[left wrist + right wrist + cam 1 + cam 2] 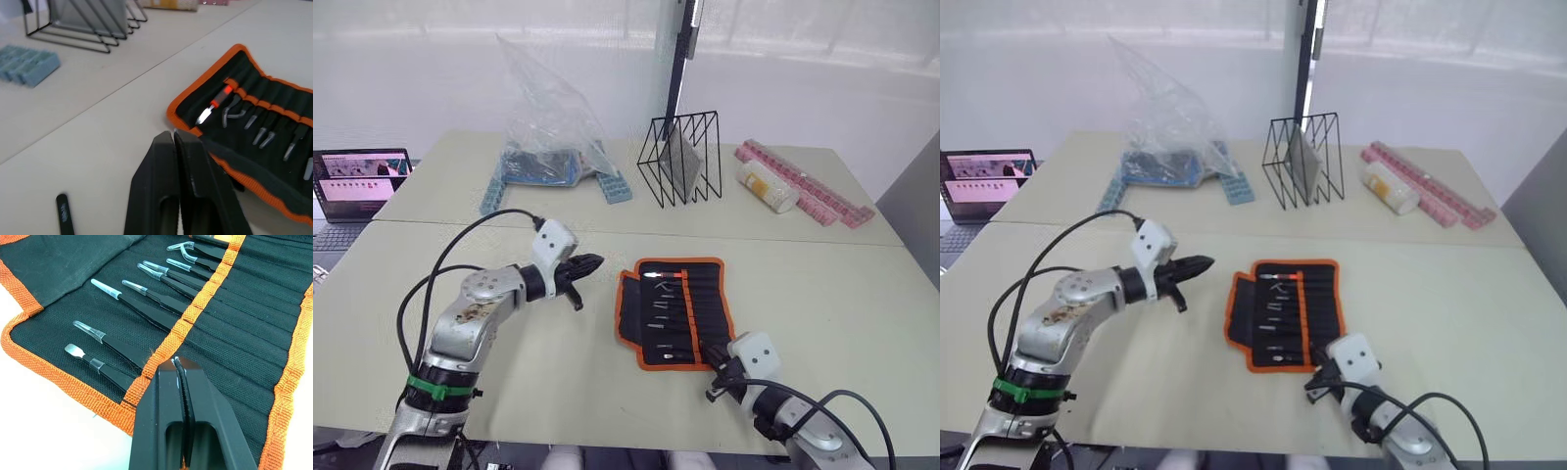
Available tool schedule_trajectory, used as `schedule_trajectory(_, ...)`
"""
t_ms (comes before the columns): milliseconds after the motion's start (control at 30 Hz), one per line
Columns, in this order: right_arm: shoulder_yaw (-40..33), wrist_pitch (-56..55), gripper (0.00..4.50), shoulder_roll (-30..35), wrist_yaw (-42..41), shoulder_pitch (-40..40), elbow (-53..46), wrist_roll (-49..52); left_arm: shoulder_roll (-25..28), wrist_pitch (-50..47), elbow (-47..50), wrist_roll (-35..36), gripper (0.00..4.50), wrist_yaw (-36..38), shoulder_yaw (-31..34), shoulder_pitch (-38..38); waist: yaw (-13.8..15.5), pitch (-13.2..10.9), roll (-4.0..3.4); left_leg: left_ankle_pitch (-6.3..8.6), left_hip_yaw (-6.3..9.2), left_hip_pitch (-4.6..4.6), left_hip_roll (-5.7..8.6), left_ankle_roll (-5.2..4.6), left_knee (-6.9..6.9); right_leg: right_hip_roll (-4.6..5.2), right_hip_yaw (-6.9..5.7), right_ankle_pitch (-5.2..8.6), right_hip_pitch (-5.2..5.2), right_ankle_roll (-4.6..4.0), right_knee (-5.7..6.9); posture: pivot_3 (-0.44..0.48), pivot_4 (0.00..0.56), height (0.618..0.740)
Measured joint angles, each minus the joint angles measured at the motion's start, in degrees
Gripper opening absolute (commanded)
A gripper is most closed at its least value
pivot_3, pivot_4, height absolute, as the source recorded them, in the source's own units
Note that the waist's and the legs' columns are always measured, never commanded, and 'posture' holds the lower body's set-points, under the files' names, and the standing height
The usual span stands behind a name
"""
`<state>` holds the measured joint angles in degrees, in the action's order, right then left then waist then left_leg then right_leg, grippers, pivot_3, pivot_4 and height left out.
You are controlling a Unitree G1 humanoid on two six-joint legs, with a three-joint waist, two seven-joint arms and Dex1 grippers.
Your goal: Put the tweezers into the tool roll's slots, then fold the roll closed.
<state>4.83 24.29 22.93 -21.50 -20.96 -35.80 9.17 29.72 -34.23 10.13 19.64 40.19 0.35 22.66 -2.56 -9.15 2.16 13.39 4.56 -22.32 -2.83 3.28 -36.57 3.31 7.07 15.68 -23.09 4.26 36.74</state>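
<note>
We see the tool roll (pixel 675 311) lying open on the table (pixel 862 294), its long axis running from twelve to six o'clock, tweezers (pixel 142 301) seated in the slots (pixel 230 308). Our right gripper (pixel 713 377), fingers pressed together and empty, sits at the roll's five o'clock corner, nearer. Our left gripper (pixel 587 265), also pinched and empty, hovers at nine o'clock.

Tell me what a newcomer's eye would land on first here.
The open tool roll with orange edging lies mid-table, tweezers already in its slots. The right gripper, shut, hovers at its near edge; the left gripper, shut, is apart to the roll's left.
</note>
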Motion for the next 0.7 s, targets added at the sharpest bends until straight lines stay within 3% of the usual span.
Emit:
schedule_trajectory(333,0.29,-0.58,0.00,-0.03,0.57,-0.44,0.04,-0.08,1.47,-2.28,3.35,2.86,4.43,-3.31,10.79,-12.32,0.03,-0.01,0.01,0.00,0.00,0.02,-0.01,0.01,0.00,0.03,0.01,0.00,0.01,-0.01,0.00,0.000,0.150,0.718)
schedule_trajectory(500,-0.16,-1.11,0.00,0.06,0.53,-0.85,0.26,-0.08,1.28,-2.75,11.65,3.47,4.48,-6.00,13.91,-24.90,0.35,-0.03,0.03,0.01,0.00,0.06,-0.03,0.01,0.00,0.04,-0.04,0.03,0.03,-0.06,0.04,0.000,0.150,0.718)
schedule_trajectory(700,-0.05,-1.07,0.00,0.05,0.48,-0.26,0.87,-0.11,0.73,-0.62,8.55,-0.92,4.48,-10.24,10.81,-21.79,0.79,-0.05,0.08,-0.04,0.00,0.16,-0.02,0.06,-0.15,0.03,-0.03,0.12,0.11,-0.45,0.05,0.000,0.150,0.718)
